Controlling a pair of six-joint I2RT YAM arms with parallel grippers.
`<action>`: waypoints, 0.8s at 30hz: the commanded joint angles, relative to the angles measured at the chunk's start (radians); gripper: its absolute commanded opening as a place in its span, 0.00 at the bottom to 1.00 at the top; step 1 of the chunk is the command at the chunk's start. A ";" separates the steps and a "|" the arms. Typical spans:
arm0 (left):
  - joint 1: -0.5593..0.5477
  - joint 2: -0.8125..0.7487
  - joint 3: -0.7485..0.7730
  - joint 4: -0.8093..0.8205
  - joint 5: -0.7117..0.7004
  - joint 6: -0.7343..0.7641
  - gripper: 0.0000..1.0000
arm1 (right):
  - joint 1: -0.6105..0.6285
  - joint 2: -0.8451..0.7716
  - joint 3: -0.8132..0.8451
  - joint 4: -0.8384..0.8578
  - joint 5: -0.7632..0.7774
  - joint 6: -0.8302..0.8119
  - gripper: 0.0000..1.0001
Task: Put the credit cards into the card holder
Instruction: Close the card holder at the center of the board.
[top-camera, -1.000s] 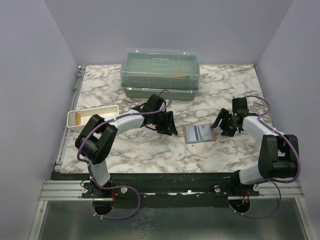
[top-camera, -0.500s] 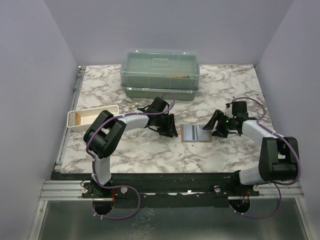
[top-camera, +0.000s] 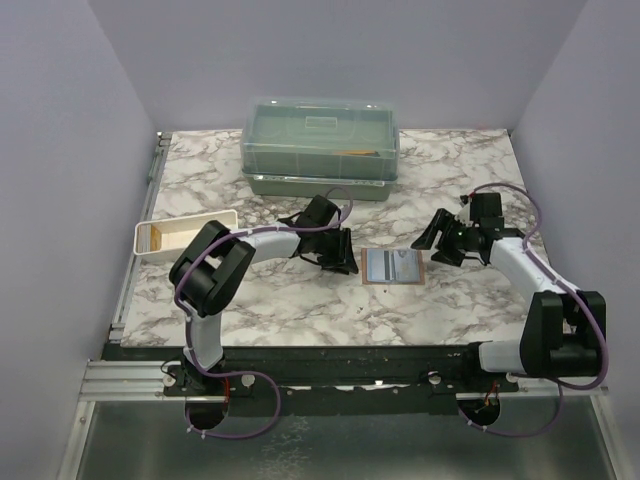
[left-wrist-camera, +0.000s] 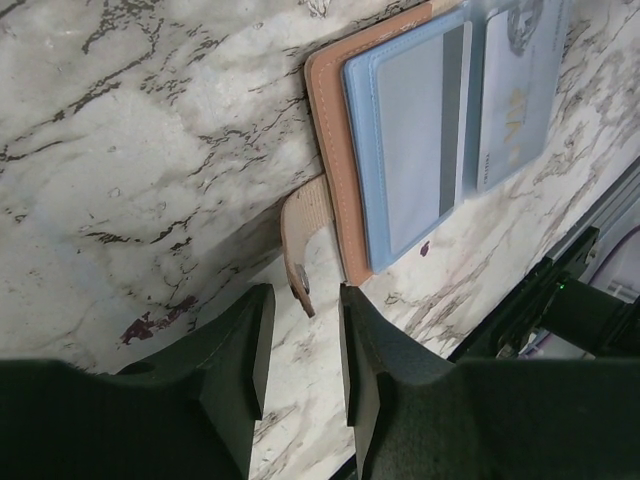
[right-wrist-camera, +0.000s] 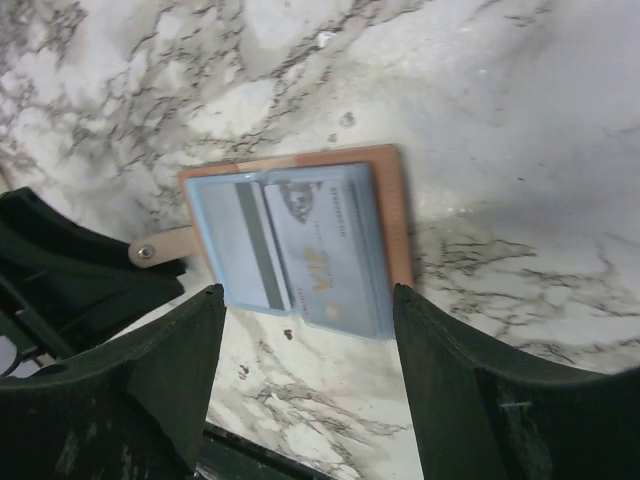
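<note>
The brown card holder (top-camera: 393, 267) lies open on the marble table, bluish pockets up. Two pale credit cards lie on it: one with a dark stripe (left-wrist-camera: 440, 110) and one with gold lettering (right-wrist-camera: 328, 262). The snap tab (left-wrist-camera: 300, 240) curls up at the holder's left. My left gripper (left-wrist-camera: 300, 335) is low at that tab. Its jaws are narrow but apart, and the tab's tip sits between the fingertips without being pinched. My right gripper (right-wrist-camera: 305, 300) hovers wide open above the holder's right side, holding nothing.
A translucent green lidded box (top-camera: 322, 145) stands at the back centre. A long white tray (top-camera: 185, 232) sits at the left edge. The table's dark front rail (top-camera: 340, 355) runs well in front of the holder.
My right gripper has drawn back up and to the right, off the holder's right edge. The left gripper has edged right to the snap tab, and its jaws have narrowed.
</note>
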 joint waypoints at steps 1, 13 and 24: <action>-0.007 -0.028 -0.002 0.010 0.002 -0.016 0.40 | -0.002 0.036 0.013 -0.070 0.120 0.036 0.71; -0.020 -0.255 0.031 -0.071 -0.047 -0.002 0.54 | -0.002 0.108 -0.068 0.022 0.067 0.033 0.71; -0.077 0.019 0.195 -0.008 0.017 -0.031 0.20 | -0.002 0.132 -0.106 0.081 0.016 0.031 0.61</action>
